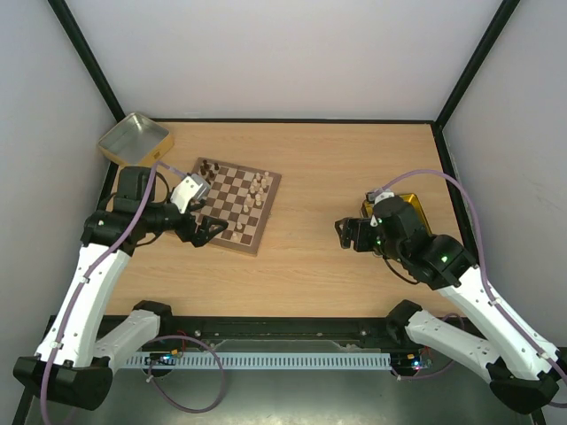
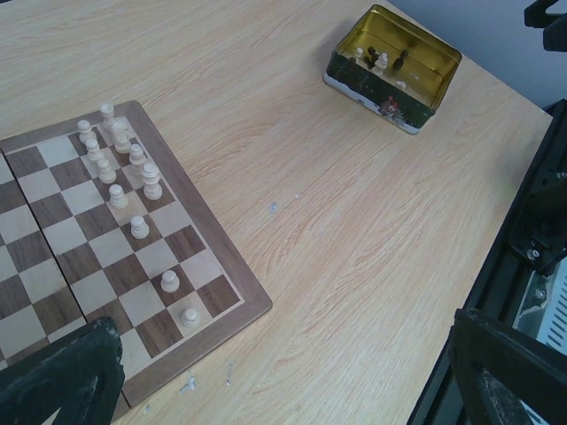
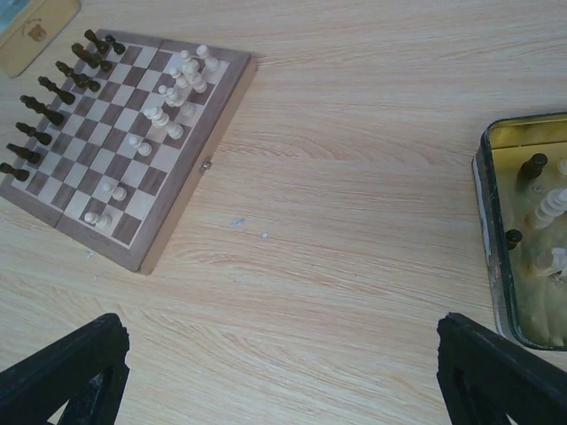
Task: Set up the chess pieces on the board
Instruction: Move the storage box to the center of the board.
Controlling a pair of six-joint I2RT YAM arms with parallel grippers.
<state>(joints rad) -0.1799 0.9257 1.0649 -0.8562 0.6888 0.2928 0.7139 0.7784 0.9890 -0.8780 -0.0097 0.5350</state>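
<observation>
The board (image 1: 270,212) lies left of centre, turned at an angle. Dark brown chess pieces (image 1: 206,167) line its far left edge and pale cream pieces (image 1: 259,188) stand along its right side. My left gripper (image 1: 208,232) is open and empty at the board's near left corner. My right gripper (image 1: 350,235) is open and empty over bare table, to the right of the board. The left wrist view shows the board's rim (image 2: 233,266) and the cream pieces (image 2: 120,168). The right wrist view shows the board (image 3: 211,124) with dark pieces (image 3: 53,88) and cream pieces (image 3: 173,97).
A gold tin (image 1: 418,211) behind my right wrist holds a few loose pieces (image 2: 381,60); the tin also shows in the right wrist view (image 3: 496,266). A gold tray (image 1: 133,139) sits at the far left corner. A black frame edges the table.
</observation>
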